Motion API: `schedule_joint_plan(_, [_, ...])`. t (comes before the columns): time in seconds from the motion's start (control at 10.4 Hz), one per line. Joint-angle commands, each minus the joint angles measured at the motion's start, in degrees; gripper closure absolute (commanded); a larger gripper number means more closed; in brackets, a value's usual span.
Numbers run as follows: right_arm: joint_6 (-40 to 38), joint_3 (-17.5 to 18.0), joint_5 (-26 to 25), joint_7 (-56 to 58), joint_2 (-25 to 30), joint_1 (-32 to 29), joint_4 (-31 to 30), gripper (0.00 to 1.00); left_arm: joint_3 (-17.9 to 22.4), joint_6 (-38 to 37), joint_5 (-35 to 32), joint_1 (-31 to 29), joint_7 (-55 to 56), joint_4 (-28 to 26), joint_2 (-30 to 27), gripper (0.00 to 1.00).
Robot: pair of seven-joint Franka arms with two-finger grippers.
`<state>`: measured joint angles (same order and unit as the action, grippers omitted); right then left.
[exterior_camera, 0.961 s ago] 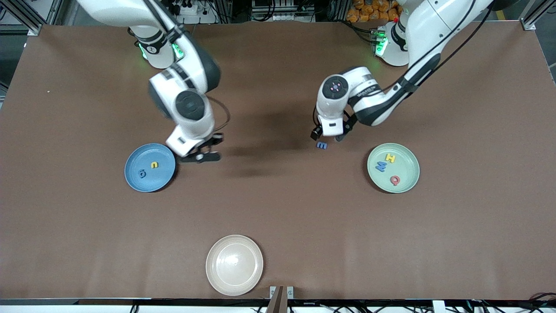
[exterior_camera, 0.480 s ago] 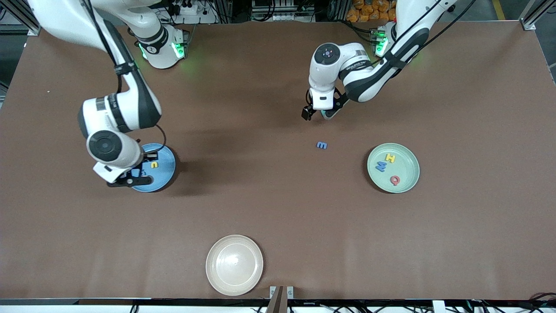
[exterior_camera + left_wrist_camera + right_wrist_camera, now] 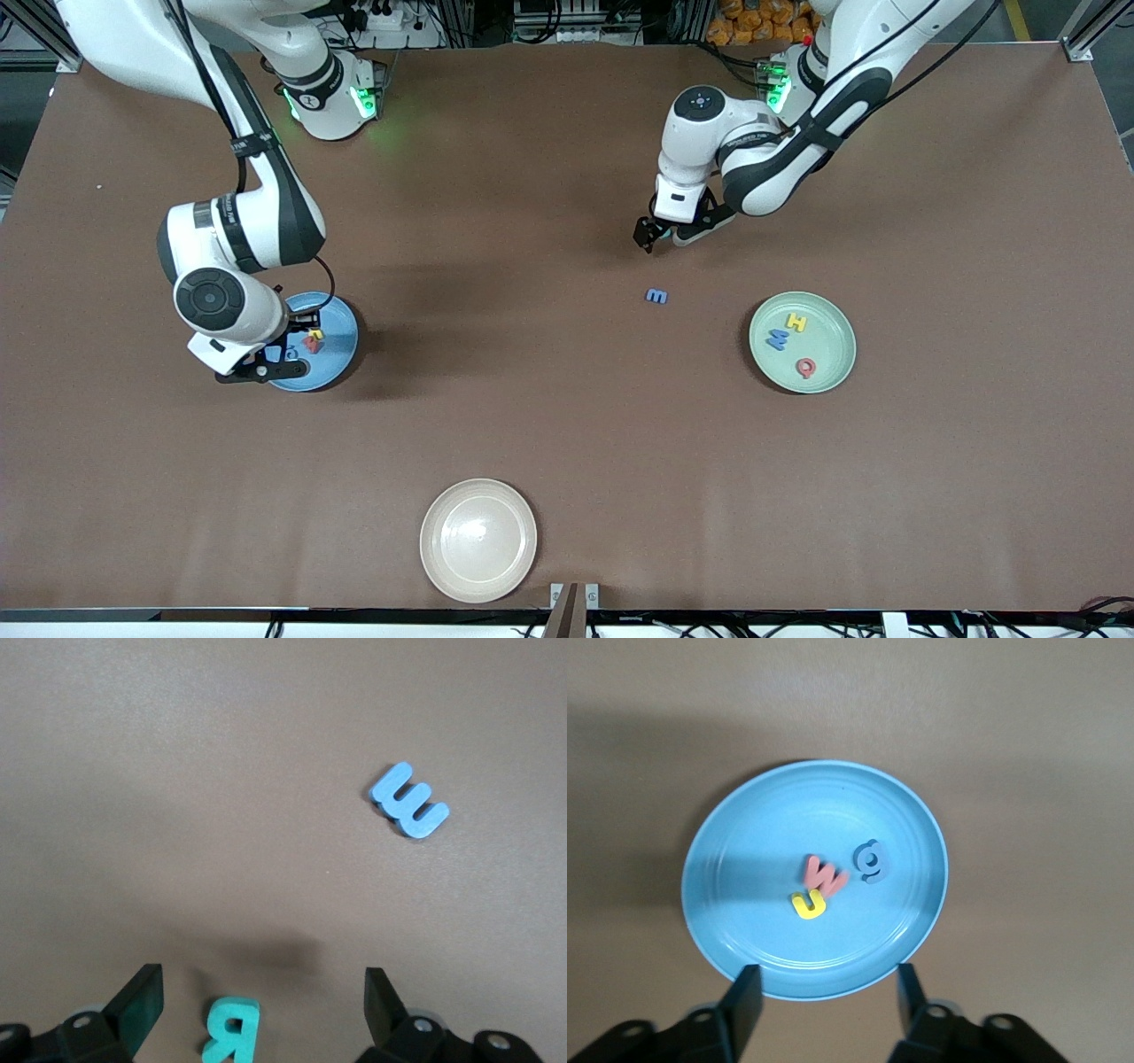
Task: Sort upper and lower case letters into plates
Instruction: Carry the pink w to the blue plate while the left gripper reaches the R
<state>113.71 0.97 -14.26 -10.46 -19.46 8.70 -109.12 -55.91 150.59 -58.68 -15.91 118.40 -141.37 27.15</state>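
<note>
The blue plate [image 3: 332,341], left of centre in the front view, holds a red w [image 3: 825,873] lying partly on a yellow u [image 3: 808,904], with a blue-grey g [image 3: 871,860] beside them. The right gripper [image 3: 824,1001] hovers over it, released and empty. At right, the mint plate [image 3: 833,354] carries H, M and Q. A blue m [image 3: 656,296] lies on the table [image 3: 567,425] at centre; a teal R [image 3: 232,1028] sits between the left gripper's [image 3: 264,1003] open fingers.
</note>
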Motion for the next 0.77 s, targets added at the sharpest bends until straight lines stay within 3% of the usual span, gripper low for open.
schedule_joint_plan(0.0, [-2.60,0.26,1.51,0.00,6.61,0.79,-0.75,0.00,-0.60,0.67,-1.88,-0.35,0.07,-0.31,1.15,0.00])
schedule_joint_plan(0.19, [-2.96,0.26,4.58,0.18,9.96,4.11,-0.31,0.00,-0.51,0.67,-2.31,0.26,1.56,-0.31,3.16,0.00])
schedule_joint_plan(0.29, [-4.27,0.43,4.94,0.18,10.67,5.96,0.74,0.00,-0.42,0.67,-2.31,0.17,1.74,-0.31,3.35,0.17])
schedule_joint_plan(0.67, [-9.54,0.52,10.30,-0.61,10.85,8.88,5.75,0.00,-0.42,0.49,-2.31,0.87,4.12,-0.31,4.84,0.31])
